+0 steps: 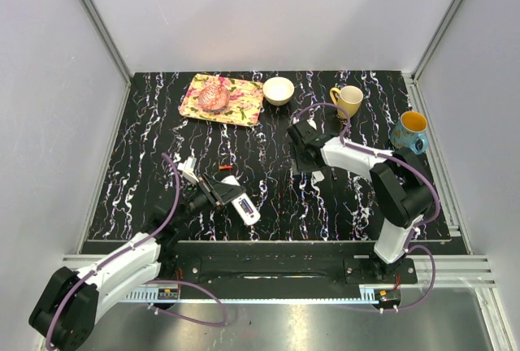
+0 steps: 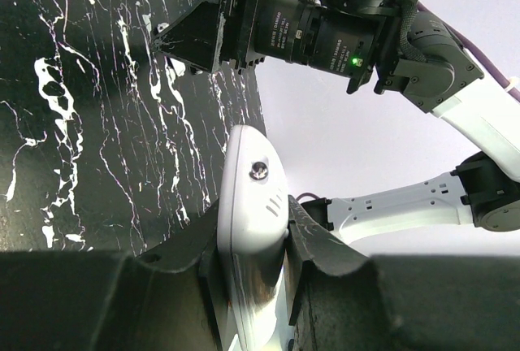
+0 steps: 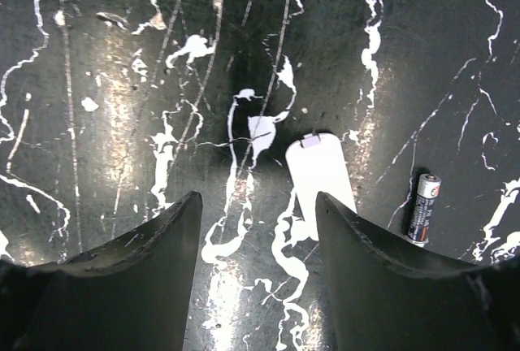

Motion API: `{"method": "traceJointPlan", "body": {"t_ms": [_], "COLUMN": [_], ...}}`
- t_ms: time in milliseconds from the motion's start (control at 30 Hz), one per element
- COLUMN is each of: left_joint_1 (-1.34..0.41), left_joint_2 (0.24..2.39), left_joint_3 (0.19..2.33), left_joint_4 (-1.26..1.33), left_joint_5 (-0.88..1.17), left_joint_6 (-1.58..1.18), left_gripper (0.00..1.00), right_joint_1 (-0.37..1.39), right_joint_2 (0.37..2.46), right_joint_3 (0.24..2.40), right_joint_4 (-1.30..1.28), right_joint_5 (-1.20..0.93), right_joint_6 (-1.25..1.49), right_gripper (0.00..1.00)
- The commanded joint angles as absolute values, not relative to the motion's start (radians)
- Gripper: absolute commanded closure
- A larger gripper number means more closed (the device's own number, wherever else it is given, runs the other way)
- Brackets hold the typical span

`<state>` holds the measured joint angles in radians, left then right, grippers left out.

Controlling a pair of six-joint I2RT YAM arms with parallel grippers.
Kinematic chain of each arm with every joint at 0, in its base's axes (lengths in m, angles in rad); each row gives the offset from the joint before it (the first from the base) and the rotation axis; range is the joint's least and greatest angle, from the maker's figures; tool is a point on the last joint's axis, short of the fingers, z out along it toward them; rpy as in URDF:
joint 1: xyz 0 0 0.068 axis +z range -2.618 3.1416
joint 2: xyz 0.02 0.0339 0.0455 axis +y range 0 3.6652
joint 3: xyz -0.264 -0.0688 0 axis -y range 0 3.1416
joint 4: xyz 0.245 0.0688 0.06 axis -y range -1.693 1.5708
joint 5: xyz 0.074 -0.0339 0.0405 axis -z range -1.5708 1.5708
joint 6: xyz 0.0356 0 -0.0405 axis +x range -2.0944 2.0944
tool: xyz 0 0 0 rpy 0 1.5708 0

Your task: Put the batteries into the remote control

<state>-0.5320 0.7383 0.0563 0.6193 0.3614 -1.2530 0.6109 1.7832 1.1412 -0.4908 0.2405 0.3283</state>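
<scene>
Right up close, the left tool (image 2: 253, 223) is clamped shut on the remote (image 2: 252, 180), a finger on each long side, the free end poking out past the fingertips. From above, the remote sits in that tool well above the table (image 1: 146, 148). Whether its slot holds anything yet, I cannot tell.

Over to the right tool (image 3: 258, 202): jaws apart, nothing between them, hanging low over the marbled surface. Just ahead of one finger lies the white cover (image 3: 321, 176), flat. Further out past that same finger lies a battery (image 3: 422, 206), dark with a silver cap, flat on the table and clear of the cover.

My read is that this is the fetch step: remote held ready, right tool picking its battery. The next move calls for a sideways shift so the jaws straddle the battery rather than the cover, then a drop and a squeeze across its slim body. It is round and could roll off a finger.

The count: one remote, one cover, one sure battery. From above, a small red piece (image 1: 225, 168) just beyond the left tool may be a second. Far from both tools are one flowered tray (image 1: 244, 103), one bowl (image 1: 279, 90) and two mugs, yellow (image 1: 348, 101) and blue (image 1: 409, 131).
</scene>
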Motion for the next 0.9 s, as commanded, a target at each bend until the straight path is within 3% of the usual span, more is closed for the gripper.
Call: {"method": "traceJointPlan", "body": {"t_ms": [0, 867], "left_joint_1": [-0.535, -0.546], "left_joint_2": [0.747, 0.818], "left_joint_3": [0.089, 0.097], "left_joint_4": [0.646, 0.686], "left_joint_5": [0.347, 0.337], "left_joint_6": [-1.241, -1.243], "left_gripper": [1.0, 1.0], "right_joint_1": [0.592, 0.534], "right_joint_2": [1.77, 1.77], "right_joint_3": [1.127, 1.052], "right_joint_4": [-0.456, -0.393], "right_joint_5": [0.23, 0.172], "right_joint_6": [0.319, 0.33], "right_gripper": [0.35, 0.32]}}
